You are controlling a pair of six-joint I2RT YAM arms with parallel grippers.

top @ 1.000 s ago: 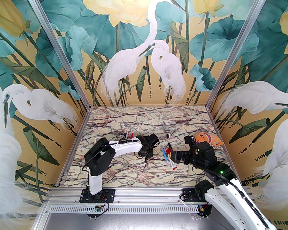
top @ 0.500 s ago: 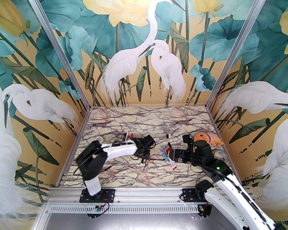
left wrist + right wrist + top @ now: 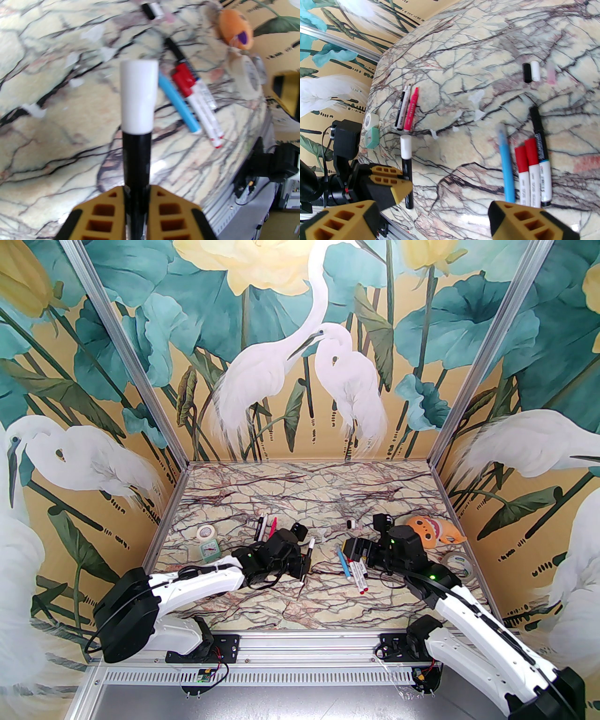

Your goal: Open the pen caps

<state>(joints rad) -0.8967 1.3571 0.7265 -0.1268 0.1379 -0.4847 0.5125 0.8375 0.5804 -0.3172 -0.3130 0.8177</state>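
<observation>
The black pen (image 3: pixel 137 159) is clamped in the now-lowered left end effector (image 3: pixel 137 194), white cap (image 3: pixel 138 98) projecting ahead, apparently for the open right end effector (image 3: pixel 434 215).

both arms stretch low and forward, wrists turned inward toward each other. the left gripper (image 3: pixel 137 196) has its jaws pinched nearly together; the right gripper (image 3: pixel 432 211) has its jaws spread wide.

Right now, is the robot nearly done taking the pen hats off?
Not quite. Done: three loose caps lie apart, and the pink pen shows its bare tip. In hand: the left hand grips a black pen with its white cap on. Left: two red-capped pens, the blue pen and a black-capped pen.
</observation>
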